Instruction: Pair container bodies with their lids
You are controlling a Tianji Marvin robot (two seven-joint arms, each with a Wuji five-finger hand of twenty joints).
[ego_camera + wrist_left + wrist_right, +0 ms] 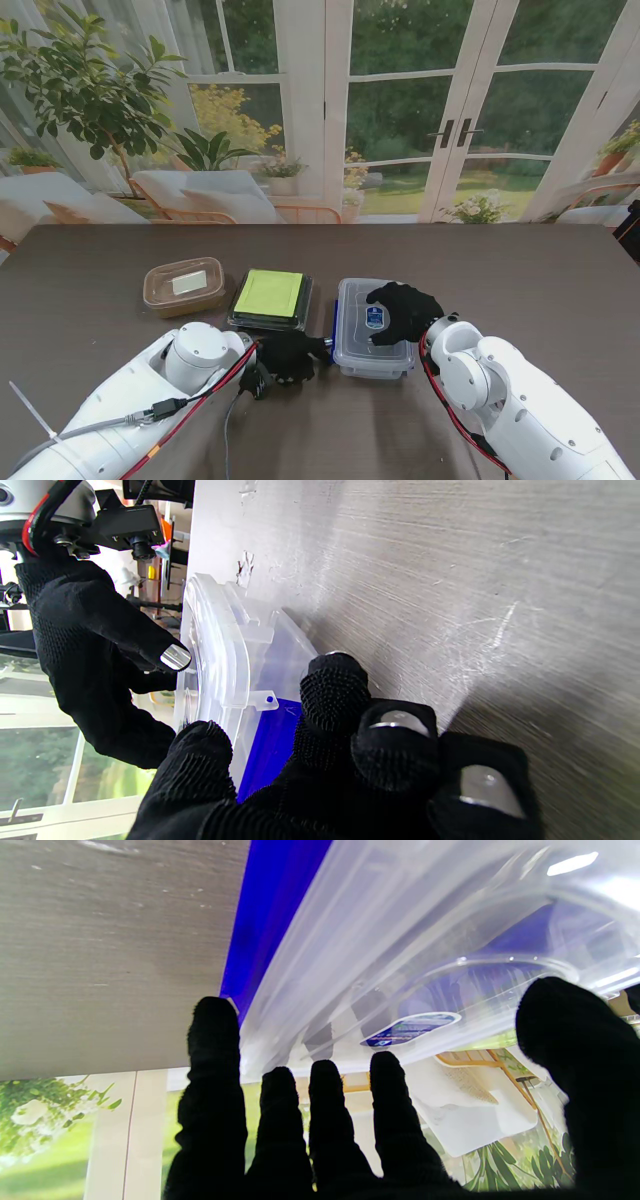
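**Lid on clear box, both hands at it**

Left hand [290, 357] sits nearest me, fingers [334, 690] curled against the clear box [373, 352] at its left blue clip. Right hand [402, 312] is curved open over the lid [375, 310], fingertips at it (pressing, likely). Box long axis runs away from me. Brown tub [183, 287] and green-lidded tray [270, 298] sit farther left.

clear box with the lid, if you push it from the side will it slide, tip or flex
The clear box is low and wide with a flat base, so it would probably slide on the smooth table rather than tip. Nothing shows through its walls, so it is likely light. The thin lid may flex under the right hand.
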